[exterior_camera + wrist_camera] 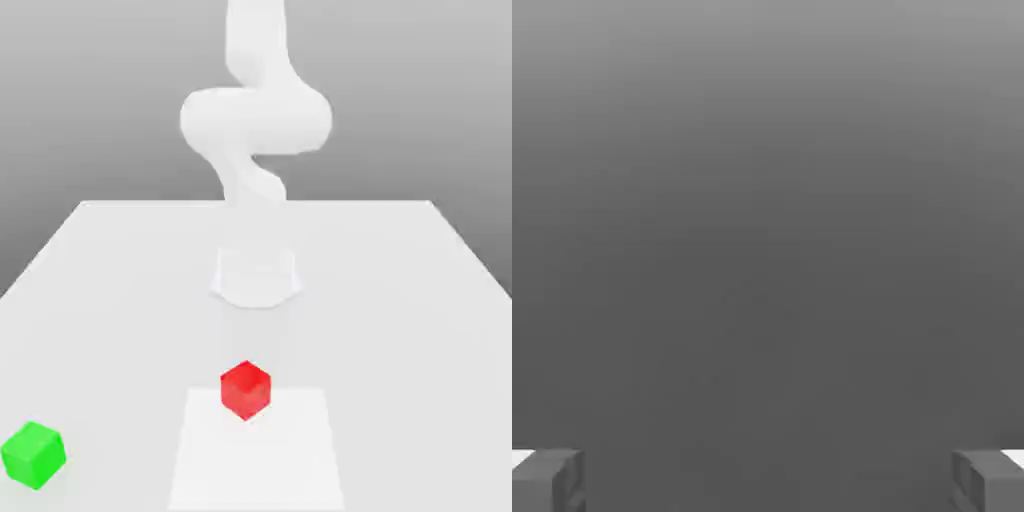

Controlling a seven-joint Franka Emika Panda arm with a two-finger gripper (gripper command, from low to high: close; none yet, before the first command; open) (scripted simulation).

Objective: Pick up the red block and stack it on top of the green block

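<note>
tool point(768, 480): fingers spread wide apart, nothing between them | small matte red cube point(245, 389): on white tabletop point(400, 300), clear of tool | small matte green cube point(33, 454): toward exterior view's left of red, well apart

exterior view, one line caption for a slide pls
White arm rises behind a red block at table centre, with a green block apart at the view's left.
</note>
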